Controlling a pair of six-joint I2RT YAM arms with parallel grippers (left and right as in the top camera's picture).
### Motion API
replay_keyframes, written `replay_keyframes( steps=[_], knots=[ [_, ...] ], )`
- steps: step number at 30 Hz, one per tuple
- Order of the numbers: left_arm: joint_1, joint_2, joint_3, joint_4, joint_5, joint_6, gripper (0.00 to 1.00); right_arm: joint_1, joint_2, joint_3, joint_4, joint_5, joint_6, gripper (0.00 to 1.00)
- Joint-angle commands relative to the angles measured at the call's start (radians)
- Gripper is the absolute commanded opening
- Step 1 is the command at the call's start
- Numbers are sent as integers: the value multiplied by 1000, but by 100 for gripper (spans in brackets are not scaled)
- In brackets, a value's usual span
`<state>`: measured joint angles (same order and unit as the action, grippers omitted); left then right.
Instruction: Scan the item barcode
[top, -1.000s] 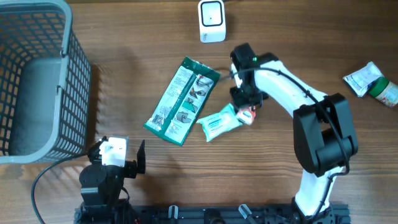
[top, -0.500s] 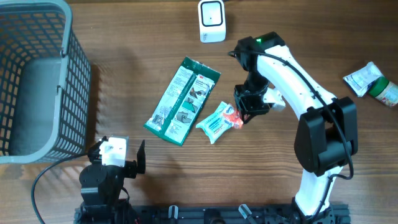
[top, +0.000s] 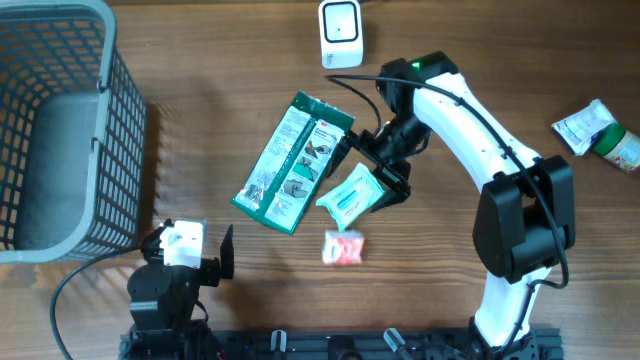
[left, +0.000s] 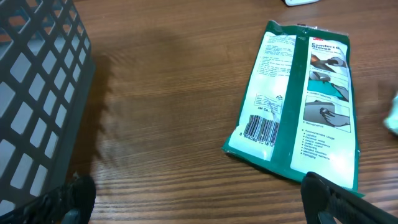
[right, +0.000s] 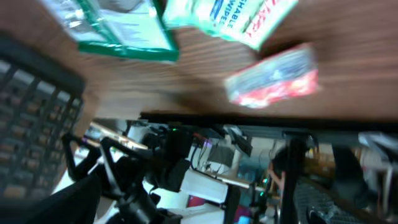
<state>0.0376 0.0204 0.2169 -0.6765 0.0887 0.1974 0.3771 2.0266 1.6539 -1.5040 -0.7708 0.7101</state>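
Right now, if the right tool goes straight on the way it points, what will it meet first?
Probably the white wipes pack, which lies just in front of the open right tool. Height is unclear from above, so the tool may pass over it.

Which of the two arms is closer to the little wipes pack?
Right. Its open right gripper is just beside the wipes pack, at its far edge; the left gripper sits well away, by the basket.

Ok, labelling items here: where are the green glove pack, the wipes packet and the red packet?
green glove pack (top: 293, 163), overhead view, printed face
wipes packet (top: 350, 197), overhead view, label centre
red packet (top: 344, 248), overhead view, its middle
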Motion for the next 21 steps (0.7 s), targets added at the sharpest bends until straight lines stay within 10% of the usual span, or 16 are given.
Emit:
replay_keyframes(
  steps=[1,11,21],
  knots=[
    [-2,-6,-2,2,15,12,100,3,3,3,80,-31,-75,100],
    [-2,-6,-2,2,15,12,100,3,2,3,200,162,-193,100],
    [-2,-6,-2,2,15,12,100,37,-333,1,-105,466,-249,100]
  ],
)
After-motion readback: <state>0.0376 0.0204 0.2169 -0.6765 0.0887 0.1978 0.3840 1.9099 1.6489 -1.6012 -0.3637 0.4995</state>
